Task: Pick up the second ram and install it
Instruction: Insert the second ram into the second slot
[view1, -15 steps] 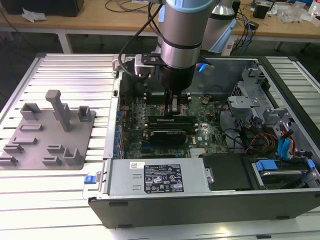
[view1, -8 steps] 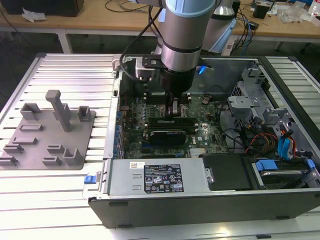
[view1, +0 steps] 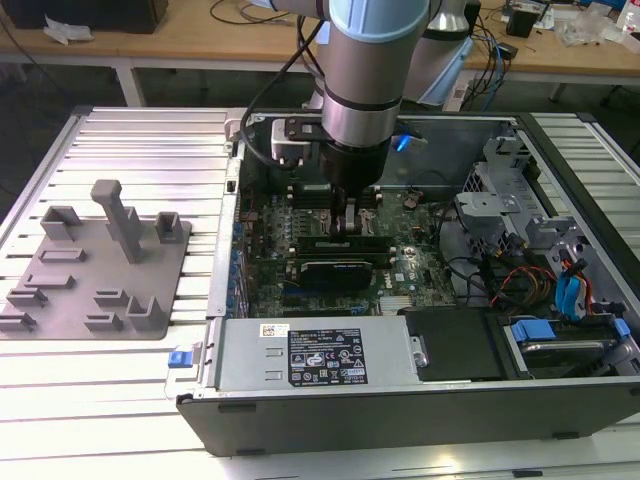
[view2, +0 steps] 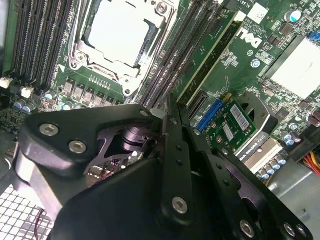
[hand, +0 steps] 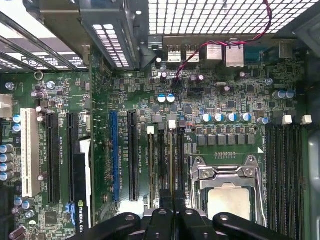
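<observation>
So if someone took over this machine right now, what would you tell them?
Gripper: low inside the open computer case, directly over the memory slots beside the processor socket; shut.
Done: two green RAM sticks stand in slots next to it.
Open: I can't tell whether either stick is the second ram, or whether it is locked in.

Motherboard deep green, carrying one bright blue slot and one white slot. A red-and-black wire runs beneath a pale grille with a square-hole pattern. Claw matte black; fixture plate plain grey on a silvery, ribbed worktop.
</observation>
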